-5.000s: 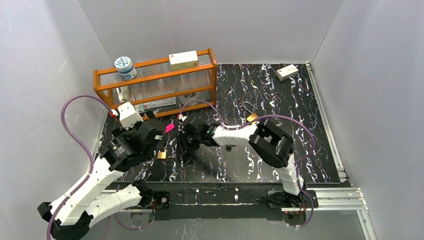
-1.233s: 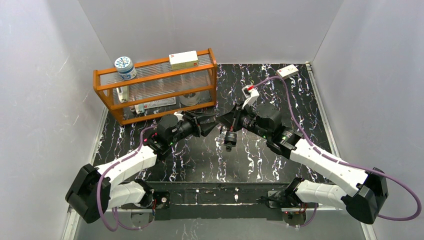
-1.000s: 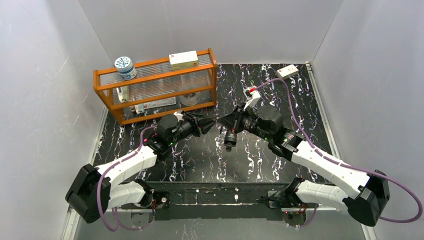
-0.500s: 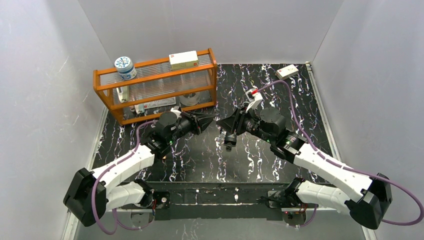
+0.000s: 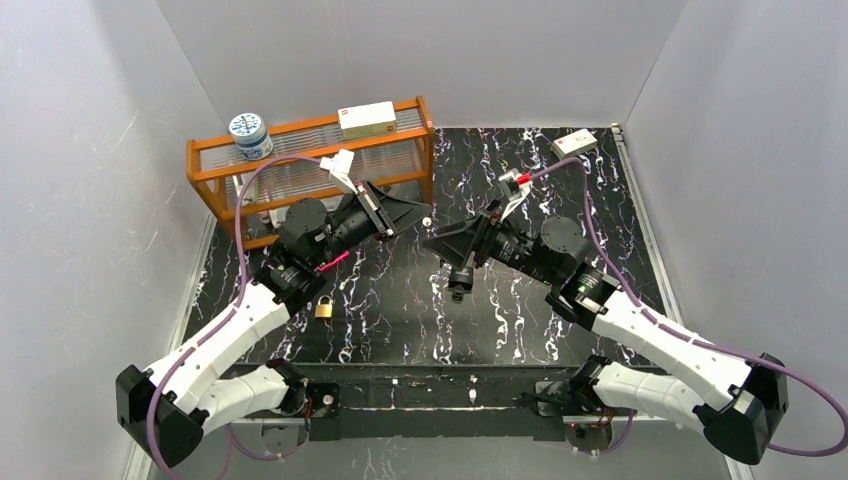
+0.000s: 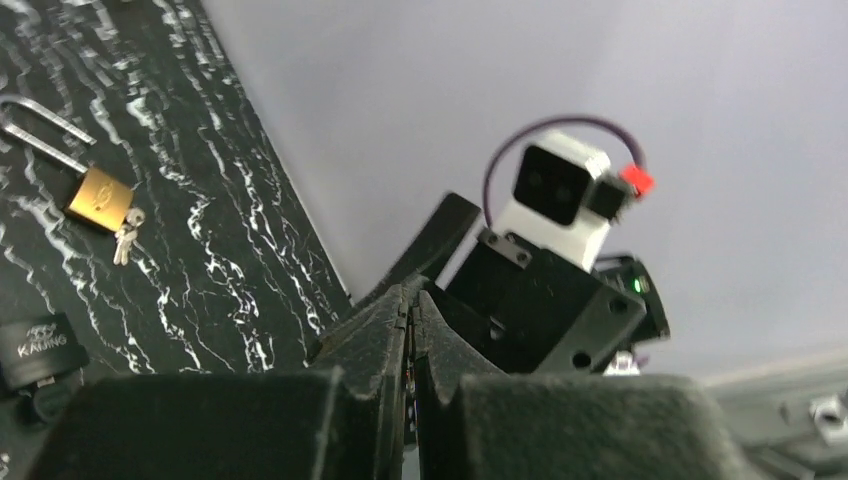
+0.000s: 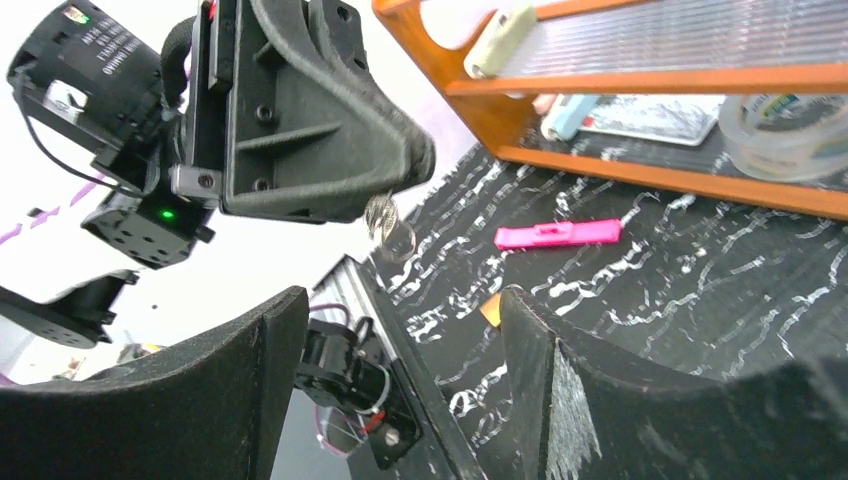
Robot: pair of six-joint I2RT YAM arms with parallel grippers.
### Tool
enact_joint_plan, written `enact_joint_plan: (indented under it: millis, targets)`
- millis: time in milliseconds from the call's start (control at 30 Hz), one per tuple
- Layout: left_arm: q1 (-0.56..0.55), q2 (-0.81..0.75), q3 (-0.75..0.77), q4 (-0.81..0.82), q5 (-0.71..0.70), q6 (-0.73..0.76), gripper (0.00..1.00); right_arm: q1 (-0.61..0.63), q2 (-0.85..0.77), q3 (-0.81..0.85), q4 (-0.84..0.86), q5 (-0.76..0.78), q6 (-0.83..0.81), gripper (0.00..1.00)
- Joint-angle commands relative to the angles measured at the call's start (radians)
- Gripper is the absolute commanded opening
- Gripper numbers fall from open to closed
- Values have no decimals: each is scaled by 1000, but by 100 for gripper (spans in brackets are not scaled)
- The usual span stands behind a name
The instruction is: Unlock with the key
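Note:
My left gripper is raised over the middle of the table and shut on a small silver key. The key hangs from its tips and shows as a pale speck from above. My right gripper faces it a short way off, open and holding nothing; its jaws stand wide. A brass padlock lies on the mat under the left arm. A second brass padlock with a long shackle and its own keys lies further right, hidden from above.
A black lock lies below the right gripper. A pink stick lies near the orange shelf, which carries a tin, a box and a tape roll. A small white box sits at the back right.
The two grippers met tip to tip a second ago. Since then the right gripper has opened, and the left gripper has shut and drawn up and back to the left with the key.

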Motion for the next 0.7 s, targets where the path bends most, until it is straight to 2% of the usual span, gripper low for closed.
enact_joint_plan:
  millis: [0,100,233,500,667]
  targets:
    - [1,-3,90,114,280,251,0,-3,-13,43,177,-18,56,78]
    - [1,-7,125,120,358,304,0,-2,-41,-7,322,-46,98,78]
    - [1,-37,136,126,390,355,0,-2,-35,-4,388,-115,125,77]
    - [1,-46,169,178,412,347,0,-2,-12,20,420,-221,115,44]
    - [1,-50,172,201,426,324,0,-2,-8,18,433,-229,115,39]
